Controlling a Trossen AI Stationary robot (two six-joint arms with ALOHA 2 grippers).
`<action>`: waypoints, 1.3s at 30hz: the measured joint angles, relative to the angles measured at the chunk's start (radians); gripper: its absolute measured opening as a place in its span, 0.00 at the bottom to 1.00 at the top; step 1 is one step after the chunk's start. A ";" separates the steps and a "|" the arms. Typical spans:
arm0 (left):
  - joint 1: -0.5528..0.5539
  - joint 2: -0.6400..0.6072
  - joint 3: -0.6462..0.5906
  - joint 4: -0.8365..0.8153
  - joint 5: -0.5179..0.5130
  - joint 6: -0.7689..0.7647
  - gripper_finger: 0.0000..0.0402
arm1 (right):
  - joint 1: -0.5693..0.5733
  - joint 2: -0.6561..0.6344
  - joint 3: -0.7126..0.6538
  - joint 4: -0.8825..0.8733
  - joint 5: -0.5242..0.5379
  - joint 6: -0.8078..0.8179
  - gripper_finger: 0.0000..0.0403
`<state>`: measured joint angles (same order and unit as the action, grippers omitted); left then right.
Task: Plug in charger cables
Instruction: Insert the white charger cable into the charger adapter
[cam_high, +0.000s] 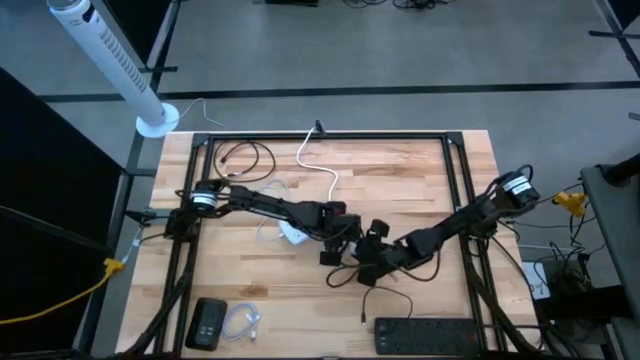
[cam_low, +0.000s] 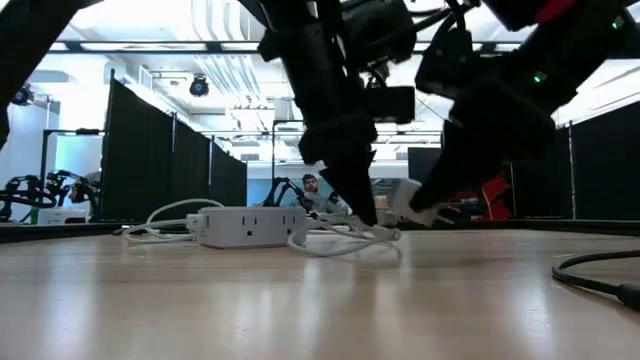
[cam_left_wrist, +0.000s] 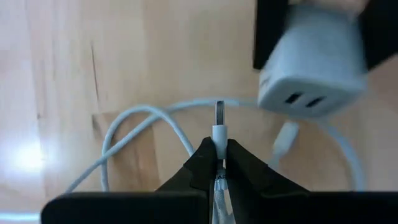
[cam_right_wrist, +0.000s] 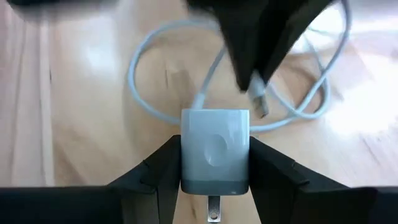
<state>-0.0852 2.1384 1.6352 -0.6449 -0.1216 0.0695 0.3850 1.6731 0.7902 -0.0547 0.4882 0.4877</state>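
1. We see the wooden table filling the middle of the high view, with both arms meeting just below its centre.
2. The left gripper is pinched narrow on the collar of a white cable's USB plug, whose metal tip sticks out past the fingers at mid-frame in the left wrist view.
3. The right gripper is clamped across the flat sides of a white charger block, lower centre of the right wrist view; the same block shows at the upper right of the left wrist view, its two ports facing the plug.
4. We judge the block light, rigid and smooth-sided, so it may slip or twist under a push; the broad flat faces are the right place to hold it.
5. The white charger cable lies in loose loops on the wood behind the block. We judge it soft and springy, offering no stiffness, so only the hard plug collar gives control.
6. The plug looks small, stiff and easily skewed; we judge that it must enter a port squarely.
7. A black cable coils at the upper left of the table in the high view, and a pale one lies at the lower left, both untouched.
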 joint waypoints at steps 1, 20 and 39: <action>-0.001 -0.015 0.000 0.004 0.001 0.004 0.04 | 0.005 0.004 0.000 -0.007 0.001 0.000 0.36; -0.008 -0.313 -0.514 0.744 0.140 0.017 0.04 | 0.147 -0.090 0.000 -0.165 0.264 -0.183 0.36; -0.008 -0.287 -0.578 0.821 0.121 0.038 0.04 | 0.048 -0.152 0.000 -0.171 0.226 -0.566 0.36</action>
<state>-0.0929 1.8515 1.0569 0.1757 -0.0010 0.1070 0.4327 1.5206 0.7898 -0.2254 0.7146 -0.0783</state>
